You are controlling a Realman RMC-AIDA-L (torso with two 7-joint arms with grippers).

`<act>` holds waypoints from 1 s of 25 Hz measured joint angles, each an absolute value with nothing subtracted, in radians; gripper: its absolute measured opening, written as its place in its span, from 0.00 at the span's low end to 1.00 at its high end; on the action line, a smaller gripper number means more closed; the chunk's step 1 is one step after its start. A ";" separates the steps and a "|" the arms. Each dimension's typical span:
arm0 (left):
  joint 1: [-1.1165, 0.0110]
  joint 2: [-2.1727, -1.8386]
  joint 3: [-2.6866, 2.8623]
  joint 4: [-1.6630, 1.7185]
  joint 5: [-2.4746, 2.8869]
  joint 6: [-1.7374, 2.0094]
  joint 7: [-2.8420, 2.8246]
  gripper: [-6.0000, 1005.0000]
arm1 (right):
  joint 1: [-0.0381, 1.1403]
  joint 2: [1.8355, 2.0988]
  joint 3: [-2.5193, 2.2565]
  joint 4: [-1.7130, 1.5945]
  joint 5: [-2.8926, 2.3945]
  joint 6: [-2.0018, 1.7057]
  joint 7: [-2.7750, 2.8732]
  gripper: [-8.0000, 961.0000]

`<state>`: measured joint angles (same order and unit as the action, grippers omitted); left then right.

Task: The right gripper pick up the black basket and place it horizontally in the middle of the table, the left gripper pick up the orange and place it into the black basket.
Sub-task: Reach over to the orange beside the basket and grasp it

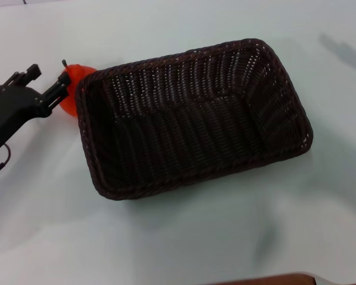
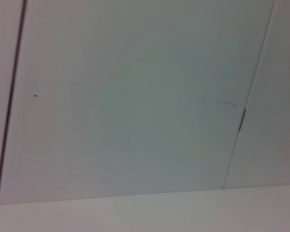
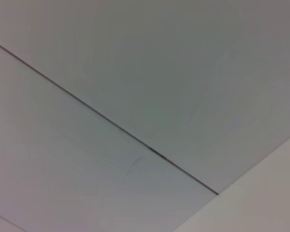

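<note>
Orange (image 1: 71,89) sits beside my open left gripper (image 1: 60,90), just outside the black basket (image 1: 193,116) rim; next I carry it over and release inside.

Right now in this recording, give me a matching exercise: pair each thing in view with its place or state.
Things:
1. black basket
2. orange
3. left gripper
4. table

Places or states:
A. at the orange, by the basket's left end
B. lying mid-table, nothing inside
C. outside the basket, against its left rim
D. white surface under everything

Pairs: 1-B, 2-C, 3-A, 4-D
</note>
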<state>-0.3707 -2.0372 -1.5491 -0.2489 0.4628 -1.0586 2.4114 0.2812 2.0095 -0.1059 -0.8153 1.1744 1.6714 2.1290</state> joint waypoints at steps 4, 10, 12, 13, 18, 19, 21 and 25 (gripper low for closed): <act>-0.382 -2.057 -1.548 -0.263 0.467 -1.049 2.422 0.73 | 0.287 2.007 -0.103 -0.789 1.175 1.660 2.113 0.66; -0.393 -2.091 -1.549 -0.282 0.492 -1.028 2.438 0.73 | 0.299 2.007 -0.104 -0.763 1.175 1.647 2.098 0.66; -0.397 -2.102 -1.551 -0.289 0.494 -1.011 2.438 0.73 | 0.304 2.006 -0.104 -0.756 1.175 1.644 2.095 0.66; -0.400 -2.107 -1.551 -0.290 0.494 -1.002 2.438 0.73 | 0.306 2.006 -0.104 -0.752 1.175 1.643 2.092 0.66; -0.419 -2.130 -1.556 -0.303 0.494 -0.955 2.439 0.71 | 0.320 2.006 -0.108 -0.734 1.175 1.630 2.086 0.66; -0.420 -2.133 -1.558 -0.310 0.493 -0.943 2.439 0.70 | 0.322 2.006 -0.110 -0.732 1.175 1.625 2.086 0.66; -0.426 -2.141 -1.561 -0.326 0.492 -0.907 2.439 0.67 | 0.327 2.005 -0.112 -0.730 1.175 1.618 2.086 0.66; -0.443 -2.147 -1.562 -0.350 0.493 -0.820 2.440 0.60 | 0.335 2.005 -0.113 -0.729 1.174 1.612 2.085 0.66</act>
